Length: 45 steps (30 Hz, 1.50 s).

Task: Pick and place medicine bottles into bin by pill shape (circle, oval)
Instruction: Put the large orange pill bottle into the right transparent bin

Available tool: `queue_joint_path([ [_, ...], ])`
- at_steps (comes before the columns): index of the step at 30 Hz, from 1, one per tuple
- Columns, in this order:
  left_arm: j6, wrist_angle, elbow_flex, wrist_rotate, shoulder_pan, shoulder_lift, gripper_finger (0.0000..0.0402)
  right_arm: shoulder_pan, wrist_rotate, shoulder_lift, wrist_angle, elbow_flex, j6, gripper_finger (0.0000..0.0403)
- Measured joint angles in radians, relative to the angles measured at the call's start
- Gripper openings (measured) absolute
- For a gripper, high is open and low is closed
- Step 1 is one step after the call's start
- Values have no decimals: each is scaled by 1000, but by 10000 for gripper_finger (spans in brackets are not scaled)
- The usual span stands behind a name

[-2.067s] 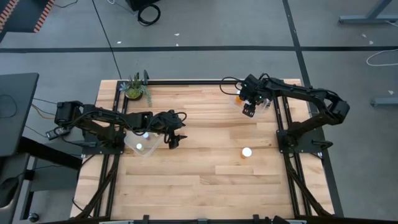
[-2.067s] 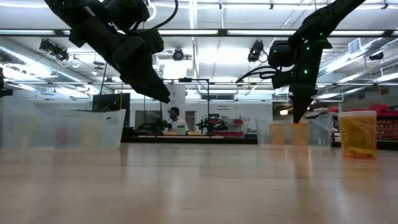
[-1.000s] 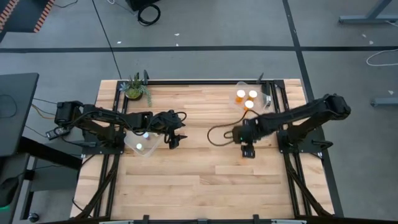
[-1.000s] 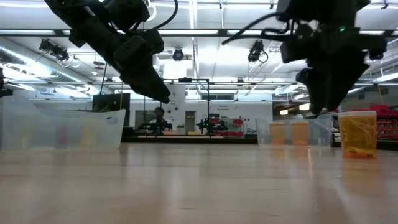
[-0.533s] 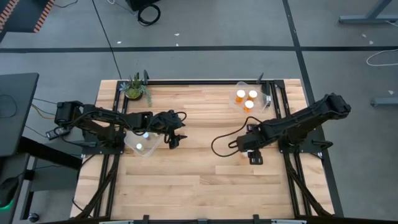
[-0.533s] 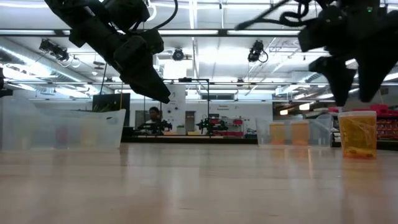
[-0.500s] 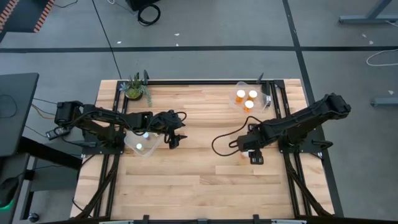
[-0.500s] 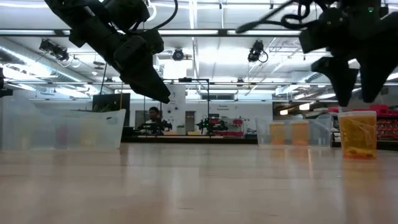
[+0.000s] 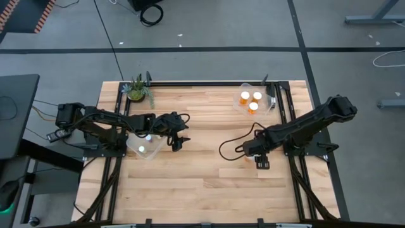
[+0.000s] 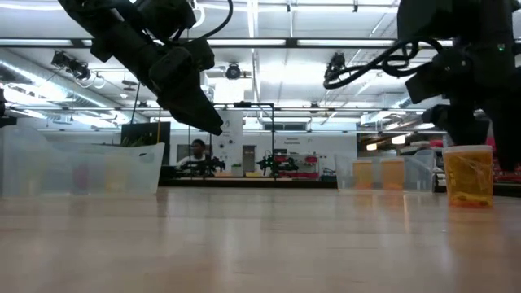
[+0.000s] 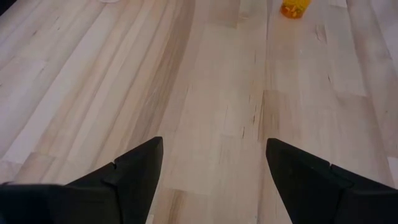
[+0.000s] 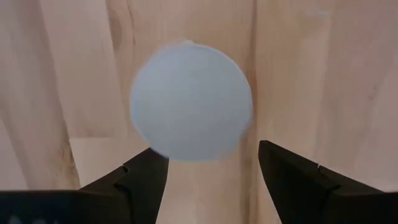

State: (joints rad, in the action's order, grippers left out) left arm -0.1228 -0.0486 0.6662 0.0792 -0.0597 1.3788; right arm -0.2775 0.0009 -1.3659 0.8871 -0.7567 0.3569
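From above, the right gripper (image 9: 259, 158) is down over the table's (image 9: 190, 183) right middle, covering the lone medicine bottle; three capped bottles (image 9: 250, 99) sit in the far-right bin (image 9: 271, 101). The left gripper (image 9: 176, 140) hangs beside the near-left bin (image 9: 134, 149). At table height, that amber bottle (image 10: 467, 173) stands upright, dark fingers above and to its right. Left wrist: fingers (image 11: 140, 171) wide apart over bare wood. Right wrist: fingers (image 12: 146, 174) spread, white cap (image 12: 191, 99) ahead and left of centre, untouched.
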Motion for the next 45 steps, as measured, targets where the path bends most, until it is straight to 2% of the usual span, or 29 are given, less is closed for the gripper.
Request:
queue_joint_path([
  [8, -4, 0, 0, 0, 0, 0, 293, -20, -5, 0, -77, 22, 64, 264],
  [13, -4, 0, 0, 0, 0, 0, 293, -66, 31, 0, -190, 22, 40, 276],
  [21, -4, 0, 0, 2, 0, 0, 293, -70, 63, 0, -212, 22, 14, 284],
  [25, -2, 0, 0, 7, 0, 0, 293, -63, 63, 0, -218, 22, -14, 273],
  [30, -2, -5, 0, 7, 0, 0, 293, -27, 89, 0, -218, 22, -41, 229],
  [32, -2, -5, 0, 7, 0, 0, 293, -5, 113, 0, -216, 20, -71, 216],
  [36, -1, -5, 0, 7, 0, 0, 293, 50, 183, -1, -199, -21, -159, 216],
  [41, 2, -6, 0, 7, 0, 0, 293, 137, 335, -1, -87, -146, -264, 242],
  [45, 4, -6, 0, 7, 0, 0, 293, 241, 449, -1, 1, -241, -322, 238],
])
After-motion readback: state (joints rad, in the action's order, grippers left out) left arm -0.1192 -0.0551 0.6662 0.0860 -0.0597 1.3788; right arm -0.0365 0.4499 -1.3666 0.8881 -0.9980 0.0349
